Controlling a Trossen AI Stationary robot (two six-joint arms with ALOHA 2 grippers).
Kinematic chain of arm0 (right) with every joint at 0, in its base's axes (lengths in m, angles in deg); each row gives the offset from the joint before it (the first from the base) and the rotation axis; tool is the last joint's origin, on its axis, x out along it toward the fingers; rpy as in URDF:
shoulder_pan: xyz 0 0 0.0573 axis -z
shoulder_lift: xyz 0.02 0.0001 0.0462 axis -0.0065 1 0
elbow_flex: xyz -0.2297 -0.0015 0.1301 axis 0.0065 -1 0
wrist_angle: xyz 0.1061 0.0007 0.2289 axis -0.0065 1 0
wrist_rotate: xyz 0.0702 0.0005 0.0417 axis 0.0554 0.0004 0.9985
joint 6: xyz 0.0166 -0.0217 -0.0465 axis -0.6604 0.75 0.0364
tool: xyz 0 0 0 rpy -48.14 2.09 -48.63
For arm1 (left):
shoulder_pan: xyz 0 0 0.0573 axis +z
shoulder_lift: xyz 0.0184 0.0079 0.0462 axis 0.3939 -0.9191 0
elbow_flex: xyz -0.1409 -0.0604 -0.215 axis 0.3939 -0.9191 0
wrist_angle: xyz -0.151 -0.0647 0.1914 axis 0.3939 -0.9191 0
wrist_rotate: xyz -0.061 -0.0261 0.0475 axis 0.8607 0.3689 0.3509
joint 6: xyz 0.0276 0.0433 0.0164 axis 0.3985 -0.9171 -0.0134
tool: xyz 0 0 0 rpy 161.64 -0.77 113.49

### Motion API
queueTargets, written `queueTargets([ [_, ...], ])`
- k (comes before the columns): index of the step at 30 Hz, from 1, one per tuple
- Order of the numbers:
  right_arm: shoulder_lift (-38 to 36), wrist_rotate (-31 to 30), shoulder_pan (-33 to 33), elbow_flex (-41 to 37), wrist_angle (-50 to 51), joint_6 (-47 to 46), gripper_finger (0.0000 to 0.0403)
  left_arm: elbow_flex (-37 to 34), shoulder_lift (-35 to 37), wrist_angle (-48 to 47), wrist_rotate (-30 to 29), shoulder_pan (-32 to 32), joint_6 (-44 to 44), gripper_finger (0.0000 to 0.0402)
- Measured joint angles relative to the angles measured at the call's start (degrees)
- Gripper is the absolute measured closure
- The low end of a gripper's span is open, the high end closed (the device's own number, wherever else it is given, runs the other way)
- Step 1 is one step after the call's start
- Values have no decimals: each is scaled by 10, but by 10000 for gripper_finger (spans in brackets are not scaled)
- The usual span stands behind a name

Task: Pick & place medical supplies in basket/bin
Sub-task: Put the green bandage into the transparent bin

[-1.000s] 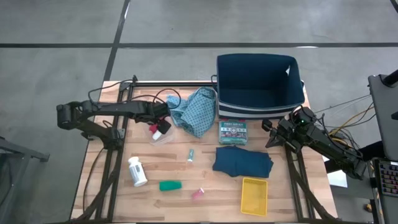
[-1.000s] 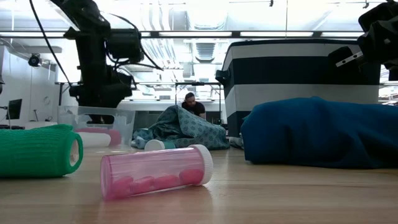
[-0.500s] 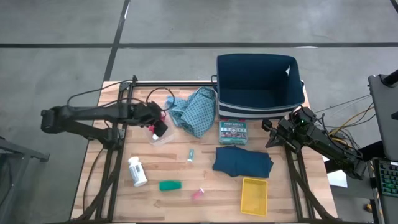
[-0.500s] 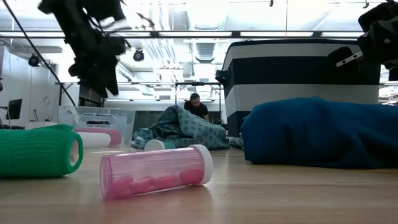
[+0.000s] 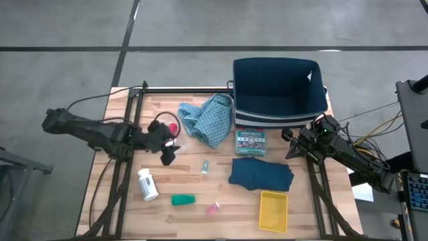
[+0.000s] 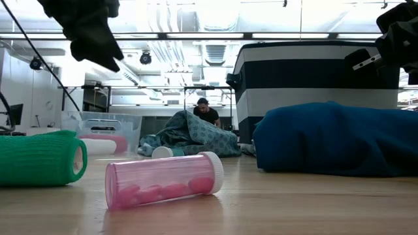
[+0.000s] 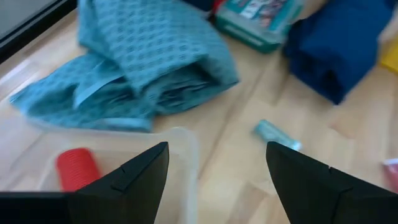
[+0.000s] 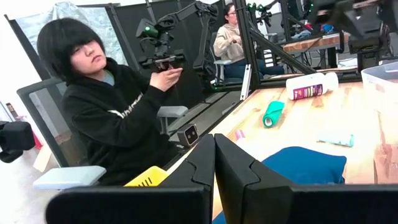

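My left gripper [image 5: 167, 155] hangs open above the table, holding nothing, over the near side of a clear plastic tub [image 7: 186, 155] in which a red cylinder [image 7: 74, 168] lies. The light-blue patterned cloth [image 5: 207, 119] lies crumpled beside the tub. The white pill bottle [image 5: 147, 184], a green cylinder [image 5: 182, 199] and a pink vial [image 5: 212, 209] lie on their sides toward the near edge. The dark teal folded cloth [image 5: 261, 173] lies flat in front of the dark blue basket [image 5: 277, 94]. My right gripper [image 8: 214, 155] waits shut at the table's right edge.
A green box [image 5: 251, 141] lies against the basket's near wall. A small teal tube [image 5: 206, 167] lies mid-table, and a yellow tray [image 5: 273, 209] sits near the front right. A seated person [image 8: 106, 106] shows beyond the table in the right wrist view.
My left gripper has risen from just over the clear tub and swung toward the table's near edge, tipping as it went. Its fingers have stayed open. Nothing on the table has moved.
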Motion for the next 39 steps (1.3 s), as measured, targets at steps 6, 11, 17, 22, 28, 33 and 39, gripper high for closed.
queueTargets([
  [6, 0, 0, 0, 0, 0, 0, 394, 0, -16, 26, -43, -85, 33, 124],
  [11, 0, 0, 0, 0, 0, 0, 394, 0, -45, 63, -68, -140, 56, 124],
  [17, 0, 0, 0, 0, 0, 0, 394, 0, -94, 103, -73, -189, 60, 123],
  [22, 0, 0, 0, 0, 0, 0, 394, 0, -145, 138, -59, -218, 69, 124],
  [28, 0, 0, 0, 0, 0, 0, 394, 0, -187, 189, -50, -249, 72, 124],
  [33, 0, 0, 0, 0, 0, 0, 394, 0, -205, 230, -34, -273, 72, 124],
  [39, 0, 0, 0, 0, 0, 0, 394, 0, -230, 258, -41, -303, 72, 124],
])
